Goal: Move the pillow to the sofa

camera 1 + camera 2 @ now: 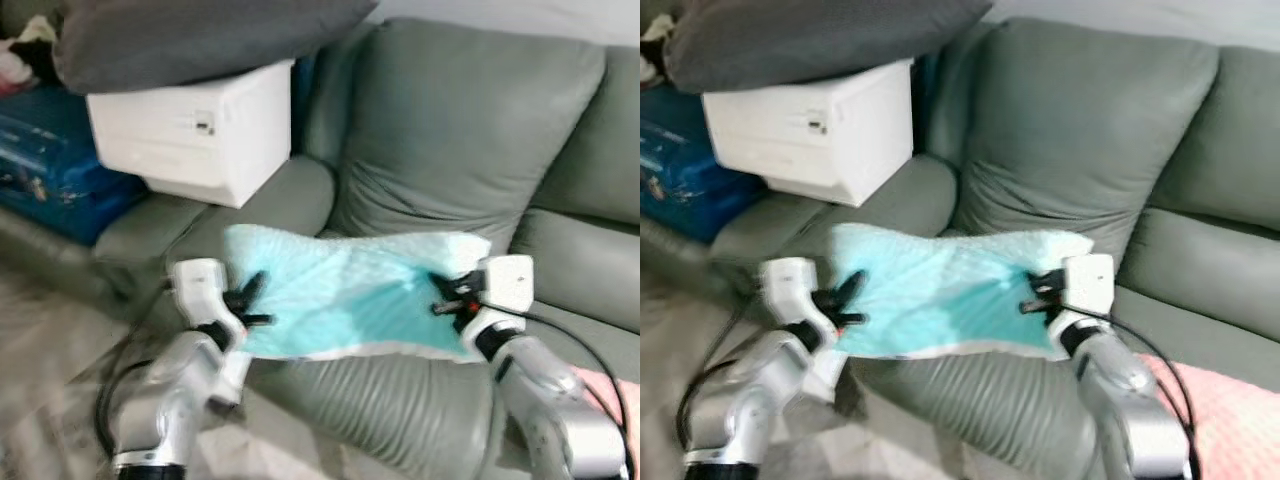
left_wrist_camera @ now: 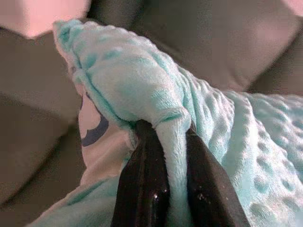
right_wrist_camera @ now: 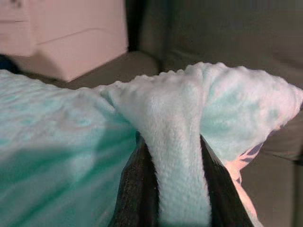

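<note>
Left eye view: left gripper [image 1: 255,300] pinches the pillow's [image 1: 345,290] left edge; right gripper [image 1: 445,297] pinches its right edge. The mint pillow hangs stretched between them, above the sofa's [image 1: 450,130] front seat edge. White box [image 1: 195,130] on the armrest behind.

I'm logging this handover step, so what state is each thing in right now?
Teal pillow: held up over the sofa seat, pinched at both ends.
Left gripper: shut on the pillow's edge.
Right gripper: shut on the pillow's other edge.
Grey sofa: seat free beneath the pillow.
White box: closed, on the armrest.
</note>
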Available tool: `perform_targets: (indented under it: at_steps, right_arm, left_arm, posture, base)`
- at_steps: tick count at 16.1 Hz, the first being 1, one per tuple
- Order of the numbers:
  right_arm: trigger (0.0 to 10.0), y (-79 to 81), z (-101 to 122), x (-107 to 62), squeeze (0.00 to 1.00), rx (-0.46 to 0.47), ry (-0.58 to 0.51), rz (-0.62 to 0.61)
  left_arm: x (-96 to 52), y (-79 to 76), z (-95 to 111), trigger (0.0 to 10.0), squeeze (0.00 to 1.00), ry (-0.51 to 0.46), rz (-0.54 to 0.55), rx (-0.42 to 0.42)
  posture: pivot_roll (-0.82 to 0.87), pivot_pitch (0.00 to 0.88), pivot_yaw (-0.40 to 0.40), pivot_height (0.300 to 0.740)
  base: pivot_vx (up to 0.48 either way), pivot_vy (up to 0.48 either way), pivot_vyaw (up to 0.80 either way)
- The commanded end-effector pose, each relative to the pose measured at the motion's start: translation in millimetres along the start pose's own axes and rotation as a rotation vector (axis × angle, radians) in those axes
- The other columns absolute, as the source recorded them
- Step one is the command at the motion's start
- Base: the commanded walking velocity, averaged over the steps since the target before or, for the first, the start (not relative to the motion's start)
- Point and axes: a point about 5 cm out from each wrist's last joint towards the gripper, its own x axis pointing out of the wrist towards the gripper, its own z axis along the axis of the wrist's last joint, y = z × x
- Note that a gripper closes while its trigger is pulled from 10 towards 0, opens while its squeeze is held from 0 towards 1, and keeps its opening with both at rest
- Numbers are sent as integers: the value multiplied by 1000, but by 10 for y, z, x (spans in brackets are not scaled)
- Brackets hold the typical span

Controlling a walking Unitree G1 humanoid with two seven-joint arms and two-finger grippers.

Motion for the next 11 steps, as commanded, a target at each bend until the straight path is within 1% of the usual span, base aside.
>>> perform_targets:
  at_steps: [1, 7, 11]
  right_arm:
    - [10000, 64, 62, 5, 0, -7, -25, 23]
    - [10000, 62, 64, -2, 0, 0, -32, 20]
    - [10000, 68, 67, -8, 0, -6, -35, 20]
  left_arm:
    - [-29, 69, 43, 10000, 0, -6, 25, 20]
    - [-26, 70, 30, 10000, 0, 4, 30, 21]
    - [-25, 74, 35, 10000, 0, 3, 27, 24]
  posture:
    - [-192, 0, 17, 740]
    - [-193, 0, 19, 740]
    - [-194, 0, 22, 740]
  base:
    - [0, 0, -781]
    - [0, 0, -750]
    - [0, 0, 0]
